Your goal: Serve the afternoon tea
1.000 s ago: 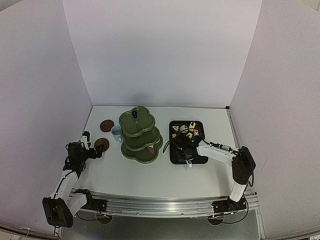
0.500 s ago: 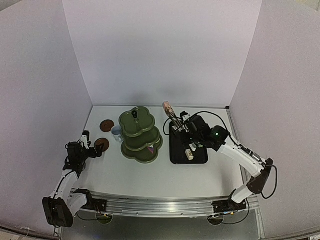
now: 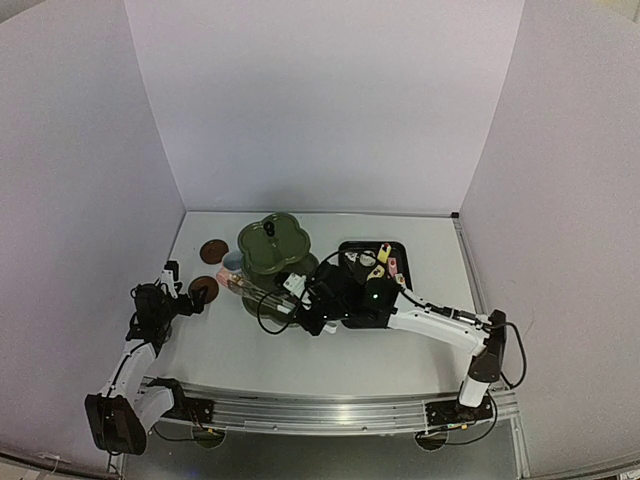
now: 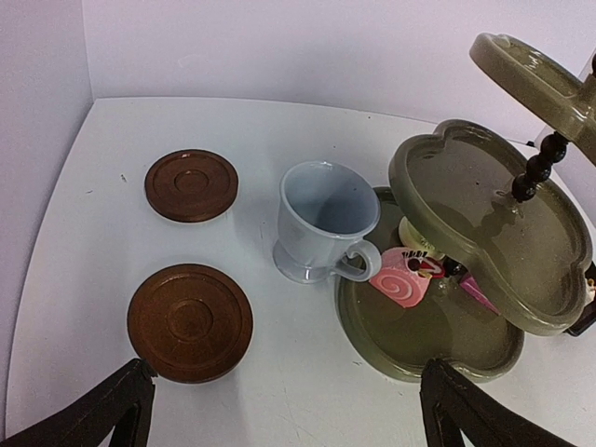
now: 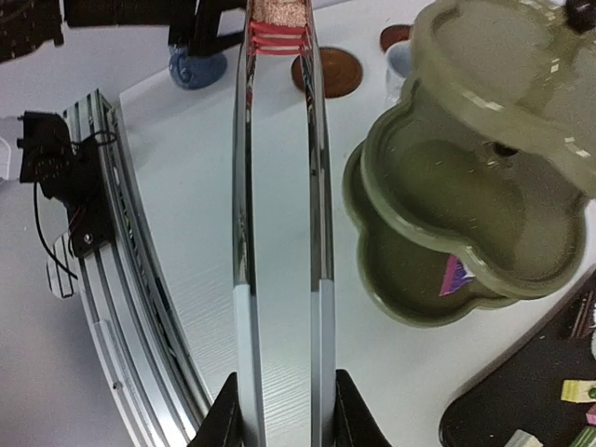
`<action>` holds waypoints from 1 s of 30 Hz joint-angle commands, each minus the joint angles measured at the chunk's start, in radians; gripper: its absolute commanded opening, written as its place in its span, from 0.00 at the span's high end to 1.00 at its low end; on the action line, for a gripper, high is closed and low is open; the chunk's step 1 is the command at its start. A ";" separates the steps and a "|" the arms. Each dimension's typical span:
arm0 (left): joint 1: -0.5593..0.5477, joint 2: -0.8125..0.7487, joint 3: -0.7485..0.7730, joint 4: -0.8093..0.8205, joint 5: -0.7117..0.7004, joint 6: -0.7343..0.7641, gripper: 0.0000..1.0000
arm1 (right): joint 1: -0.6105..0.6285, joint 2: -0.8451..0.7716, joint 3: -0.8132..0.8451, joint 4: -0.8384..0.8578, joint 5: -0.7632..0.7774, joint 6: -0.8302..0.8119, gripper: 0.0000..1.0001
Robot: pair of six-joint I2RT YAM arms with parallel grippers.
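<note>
Near the stand's (image 3: 280, 240) bottom tier, tongs (image 5: 244, 279) pinched almost shut carry a pink cake (image 5: 279, 17); one purple cake (image 5: 456, 276) is served, more cakes (image 3: 384, 257) wait on the tray (image 5: 503, 391), and the cup (image 4: 321, 219) stands off its coaster (image 4: 190, 321).

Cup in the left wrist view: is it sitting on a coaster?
No, the cup stands on the bare table, while the far coaster and near coaster are both empty.

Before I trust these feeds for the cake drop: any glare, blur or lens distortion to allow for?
Top external: even, dimmish light, small things soft, straight edges slightly bowed. Left wrist: sharp, with bright sheen on the glossy tiers of the stand. Right wrist: the metal tongs mirror their surroundings, the rail curves, the cake at their tip is cropped by the top edge.
</note>
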 commanded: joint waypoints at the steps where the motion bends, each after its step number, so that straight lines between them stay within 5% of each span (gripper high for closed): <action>1: 0.003 -0.012 0.014 0.021 -0.004 -0.008 0.00 | 0.032 0.066 0.006 0.041 -0.068 -0.025 1.00; 13: 0.003 -0.014 0.008 0.020 -0.005 0.004 0.00 | 0.037 0.149 -0.111 -0.019 0.123 -0.026 1.00; 30: 0.003 -0.014 0.008 0.015 -0.003 0.008 0.00 | -0.038 0.288 -0.020 -0.053 0.227 0.009 1.00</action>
